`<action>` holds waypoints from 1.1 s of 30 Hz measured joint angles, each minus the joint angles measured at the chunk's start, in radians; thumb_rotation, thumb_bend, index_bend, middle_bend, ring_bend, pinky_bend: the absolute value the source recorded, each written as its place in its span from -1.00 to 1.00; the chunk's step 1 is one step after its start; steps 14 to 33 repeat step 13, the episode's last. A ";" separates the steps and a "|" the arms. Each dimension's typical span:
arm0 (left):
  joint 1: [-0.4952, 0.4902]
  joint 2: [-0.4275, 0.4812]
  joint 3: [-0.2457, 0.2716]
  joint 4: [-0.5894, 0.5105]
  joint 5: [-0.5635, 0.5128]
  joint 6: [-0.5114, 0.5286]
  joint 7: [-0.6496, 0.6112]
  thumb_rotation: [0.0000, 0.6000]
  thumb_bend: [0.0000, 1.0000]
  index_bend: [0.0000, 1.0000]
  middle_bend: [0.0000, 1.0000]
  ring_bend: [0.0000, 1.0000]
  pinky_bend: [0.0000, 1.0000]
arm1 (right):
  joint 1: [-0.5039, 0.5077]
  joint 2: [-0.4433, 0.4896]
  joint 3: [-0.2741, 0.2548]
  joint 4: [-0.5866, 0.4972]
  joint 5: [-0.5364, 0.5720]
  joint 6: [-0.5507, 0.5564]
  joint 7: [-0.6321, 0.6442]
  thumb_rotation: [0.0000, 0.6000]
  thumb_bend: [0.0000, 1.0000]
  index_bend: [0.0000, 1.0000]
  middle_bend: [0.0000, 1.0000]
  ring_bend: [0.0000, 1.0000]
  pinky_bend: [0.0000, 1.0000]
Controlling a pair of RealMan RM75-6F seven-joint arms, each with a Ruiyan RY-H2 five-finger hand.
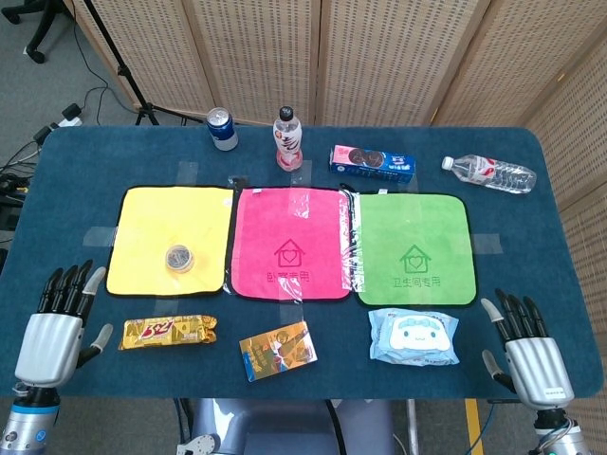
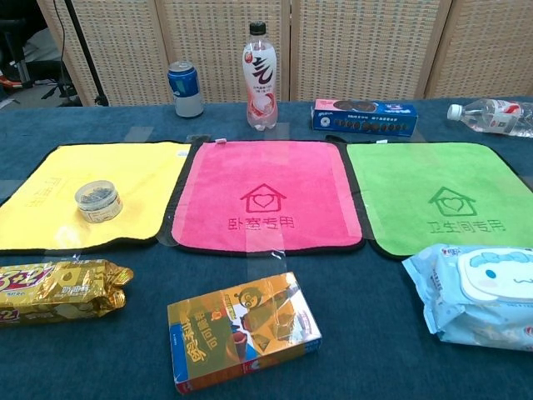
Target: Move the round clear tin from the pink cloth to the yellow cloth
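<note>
The round clear tin (image 1: 178, 257) (image 2: 98, 201) stands upright on the yellow cloth (image 1: 166, 223) (image 2: 75, 179), near that cloth's front edge. The pink cloth (image 1: 294, 242) (image 2: 266, 196) beside it lies bare. My left hand (image 1: 55, 327) hovers at the table's front left corner, fingers spread and holding nothing, well clear of the tin. My right hand (image 1: 529, 353) is at the front right corner, fingers apart and empty. Neither hand shows in the chest view.
A green cloth (image 1: 413, 246) lies right of the pink one. Along the back stand a blue can (image 1: 222, 128), a pink bottle (image 1: 288, 139), a cookie box (image 1: 372, 161) and a lying water bottle (image 1: 488, 173). In front lie a gold snack pack (image 1: 167, 332), a small box (image 1: 277, 349) and wet wipes (image 1: 413, 336).
</note>
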 measured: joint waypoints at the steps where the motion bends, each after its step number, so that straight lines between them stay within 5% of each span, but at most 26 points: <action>1: 0.003 0.000 -0.004 0.002 0.000 -0.006 -0.002 1.00 -0.44 -1.00 -1.00 -1.00 -1.00 | 0.001 -0.002 0.000 -0.002 0.000 -0.002 -0.003 1.00 -0.17 -0.90 -1.00 -1.00 -0.99; 13: 0.039 -0.017 -0.062 0.020 0.005 -0.091 0.011 1.00 -0.44 -1.00 -1.00 -1.00 -1.00 | 0.003 -0.008 -0.001 0.002 0.004 -0.018 -0.002 1.00 -0.17 -0.90 -1.00 -1.00 -0.99; 33: 0.039 -0.017 -0.062 0.020 0.005 -0.091 0.011 1.00 -0.44 -1.00 -1.00 -1.00 -1.00 | 0.003 -0.008 -0.001 0.002 0.004 -0.018 -0.002 1.00 -0.17 -0.90 -1.00 -1.00 -0.99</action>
